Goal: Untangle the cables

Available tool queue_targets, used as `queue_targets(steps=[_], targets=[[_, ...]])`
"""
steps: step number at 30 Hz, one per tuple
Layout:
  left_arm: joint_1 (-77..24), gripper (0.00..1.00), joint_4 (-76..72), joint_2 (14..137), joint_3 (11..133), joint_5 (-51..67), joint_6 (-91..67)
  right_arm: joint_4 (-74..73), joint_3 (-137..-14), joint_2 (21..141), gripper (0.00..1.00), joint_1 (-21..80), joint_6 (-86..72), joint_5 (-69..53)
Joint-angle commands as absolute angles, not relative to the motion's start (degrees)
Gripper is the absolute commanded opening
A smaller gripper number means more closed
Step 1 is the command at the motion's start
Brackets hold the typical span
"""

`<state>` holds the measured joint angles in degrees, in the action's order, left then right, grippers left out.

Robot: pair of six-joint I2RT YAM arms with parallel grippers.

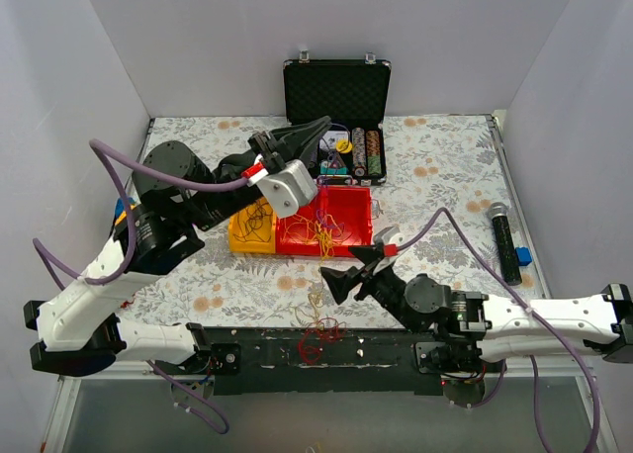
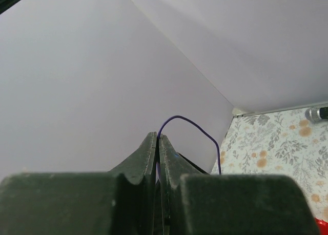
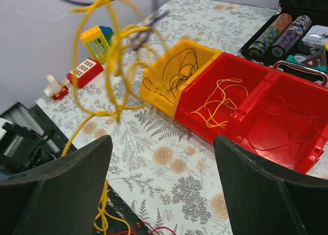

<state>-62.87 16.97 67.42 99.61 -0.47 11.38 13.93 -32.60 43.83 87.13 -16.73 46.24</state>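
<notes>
My left gripper (image 1: pixel 297 138) is raised over the bins, its fingers (image 2: pixel 148 153) shut on a thin purple cable (image 2: pixel 192 124) that loops out above the tips. In the right wrist view a yellow cable tangle (image 3: pixel 110 45) with a purple strand hangs in the air and trails down to the table's near edge. A red cable (image 1: pixel 318 336) lies there too. A dark cable (image 3: pixel 177 76) lies in the yellow bin (image 1: pixel 240 240), and a yellow one (image 3: pixel 220 104) in the red bin (image 1: pixel 362 198). My right gripper (image 1: pixel 354 265) (image 3: pixel 163 142) is open and empty, just in front of the bins.
An open black case (image 1: pixel 336 89) with poker chips stands behind the bins. A microphone (image 1: pixel 502 237) and a blue block (image 1: pixel 523 256) lie at the right. Toy bricks (image 3: pixel 95 40) sit at the left by the wall. White walls enclose the table.
</notes>
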Motion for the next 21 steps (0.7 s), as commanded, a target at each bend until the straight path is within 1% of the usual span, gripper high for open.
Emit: queue_targets(steps=[1, 4, 5, 6, 10, 12, 14, 16, 17, 21], targets=[[-63.2, 0.0, 19.2, 66.1, 98.5, 2.2, 10.2, 25.9, -34.2, 47.2, 0.89, 87.5, -8.0, 45.0], [-63.2, 0.0, 19.7, 66.2, 98.9, 3.1, 9.7, 31.5, -34.0, 49.4, 0.89, 87.5, -4.7, 46.6], [-63.2, 0.0, 19.9, 66.2, 99.2, 3.3, 9.4, 32.4, -34.3, 50.1, 0.87, 87.4, -4.1, 47.2], [-63.2, 0.0, 20.0, 66.4, 99.7, 3.6, 9.0, 33.1, -34.4, 51.1, 0.84, 87.0, -3.6, 47.8], [-63.2, 0.0, 20.4, 67.4, 101.9, 4.0, 7.7, 33.5, -34.9, 53.8, 0.67, 84.6, -4.8, 47.3], [-63.2, 0.0, 20.8, 67.9, 103.3, 4.2, 7.1, 33.1, -34.6, 54.3, 0.63, 83.1, -6.2, 46.3], [-63.2, 0.0, 21.6, 68.2, 104.4, 4.5, 6.9, 32.8, -34.5, 54.3, 0.64, 82.4, -6.2, 46.9], [-63.2, 0.0, 22.1, 68.3, 104.9, 4.7, 6.8, 32.7, -34.2, 53.6, 0.73, 82.4, -5.4, 48.6], [-63.2, 0.0, 22.3, 68.2, 104.9, 4.7, 6.8, 32.9, -34.0, 53.0, 0.76, 82.5, -4.9, 49.6], [-63.2, 0.0, 22.6, 68.1, 104.9, 4.8, 6.9, 35.3, -33.7, 52.0, 0.79, 82.3, -2.6, 51.6]])
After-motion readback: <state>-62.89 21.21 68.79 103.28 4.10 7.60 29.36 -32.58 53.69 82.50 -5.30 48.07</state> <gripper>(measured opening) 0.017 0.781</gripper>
